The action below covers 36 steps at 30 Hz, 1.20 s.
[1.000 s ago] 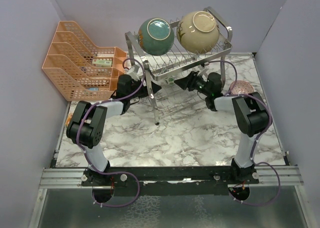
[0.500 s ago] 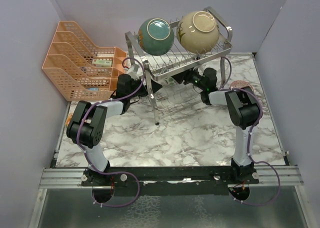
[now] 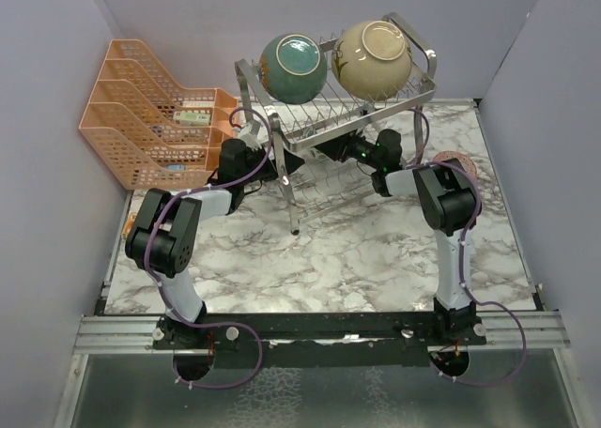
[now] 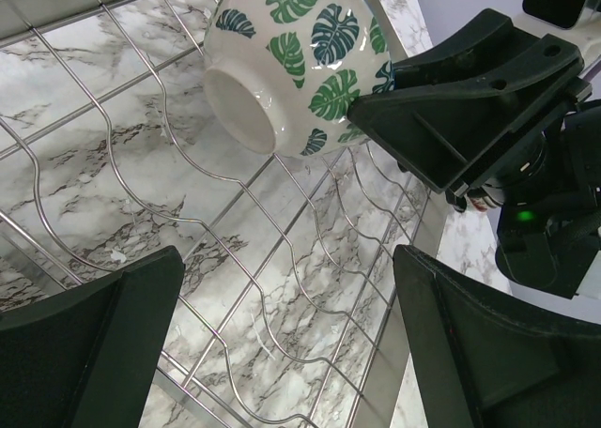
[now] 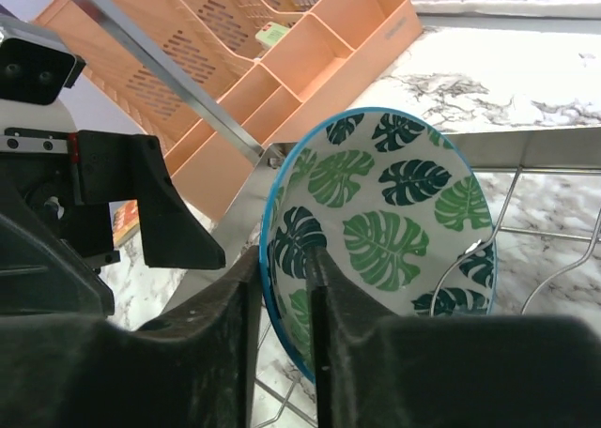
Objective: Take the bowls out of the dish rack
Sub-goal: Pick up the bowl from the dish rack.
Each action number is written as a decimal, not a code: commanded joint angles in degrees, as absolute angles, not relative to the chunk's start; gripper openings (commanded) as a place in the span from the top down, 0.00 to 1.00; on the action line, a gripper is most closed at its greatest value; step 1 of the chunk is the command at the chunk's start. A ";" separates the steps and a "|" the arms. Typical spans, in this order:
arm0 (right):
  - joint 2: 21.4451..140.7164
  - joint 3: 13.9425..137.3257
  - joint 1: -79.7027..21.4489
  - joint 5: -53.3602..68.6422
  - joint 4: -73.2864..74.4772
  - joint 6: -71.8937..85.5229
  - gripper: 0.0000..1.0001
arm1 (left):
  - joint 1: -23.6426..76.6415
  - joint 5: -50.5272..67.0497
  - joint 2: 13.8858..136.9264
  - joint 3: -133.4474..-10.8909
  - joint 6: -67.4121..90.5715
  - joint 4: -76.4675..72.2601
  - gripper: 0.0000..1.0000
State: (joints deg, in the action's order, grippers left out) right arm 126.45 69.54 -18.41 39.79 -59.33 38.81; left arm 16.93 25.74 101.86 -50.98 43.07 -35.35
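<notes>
The silver dish rack (image 3: 413, 95) holds a teal bowl (image 3: 293, 67) and a cream bowl (image 3: 373, 57) on edge on its upper tier. On the lower tier (image 4: 282, 259) a small white bowl with green leaves (image 5: 385, 231) stands on edge, also in the left wrist view (image 4: 282, 62). My right gripper (image 5: 285, 268) is closing on its blue rim, one finger inside and one outside. My left gripper (image 4: 286, 343) hangs open over the lower-tier wires, a short way from the bowl's foot, with nothing between its fingers. From above, both grippers (image 3: 291, 165) (image 3: 331, 152) reach under the upper tier.
An orange mesh organizer (image 3: 150, 118) stands at the back left, close behind the left arm. A small pink patterned bowl (image 3: 454, 165) sits on the marble table to the right of the rack. The rack's legs and frame (image 5: 526, 146) hem in both grippers.
My right arm has pushed further left under the upper tier, and its fingers are closing on the leaf bowl's rim. The left arm has stayed in place.
</notes>
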 commanded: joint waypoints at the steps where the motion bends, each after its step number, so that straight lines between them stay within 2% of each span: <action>1: 128.20 71.51 -18.75 41.99 -61.95 40.49 0.78 | 16.39 24.97 105.72 -48.47 41.74 -24.00 0.01; 3: 128.23 71.67 -18.81 41.90 -61.64 40.33 0.79 | 16.43 24.97 105.73 -48.51 41.70 -23.95 0.01; 10: 126.71 70.63 -18.75 38.94 -58.79 38.30 0.96 | 16.38 25.00 105.57 -48.34 41.74 -23.95 0.01; 20: 126.05 70.55 -18.68 38.97 -62.64 40.92 0.99 | 16.38 25.21 105.81 -48.41 41.76 -24.07 0.01; 36: 123.27 70.35 -18.79 49.09 -71.52 46.43 0.99 | 15.74 24.87 104.36 -46.30 43.40 -27.06 0.02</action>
